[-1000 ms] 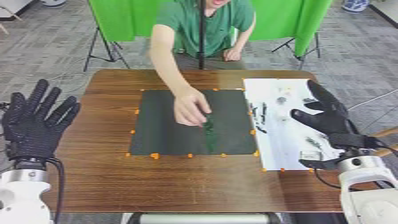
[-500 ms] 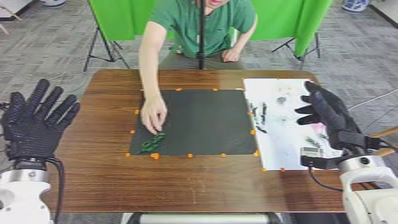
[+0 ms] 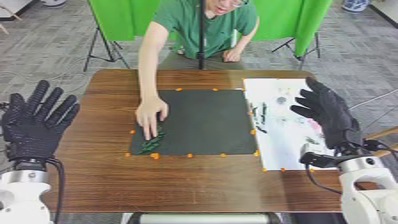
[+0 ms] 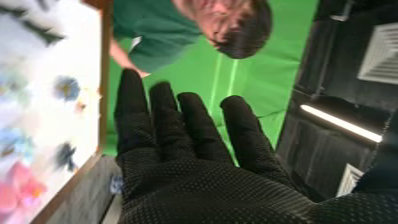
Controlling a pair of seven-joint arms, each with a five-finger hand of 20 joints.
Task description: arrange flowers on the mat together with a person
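Head view: a person's hand [image 3: 152,111] touches what seems a leafy green sprig [image 3: 152,144], lying near the left edge of the dark mat [image 3: 209,122]. The robot's left hand [image 3: 32,127] is about half open; its right hand [image 3: 332,114], beside the mat over the white sheet [image 3: 271,89], is spread wide and holds nothing. Placing the sprig well probably means settling it flat, then releasing gently, with the robot's hands well clear to avoid nudging it.
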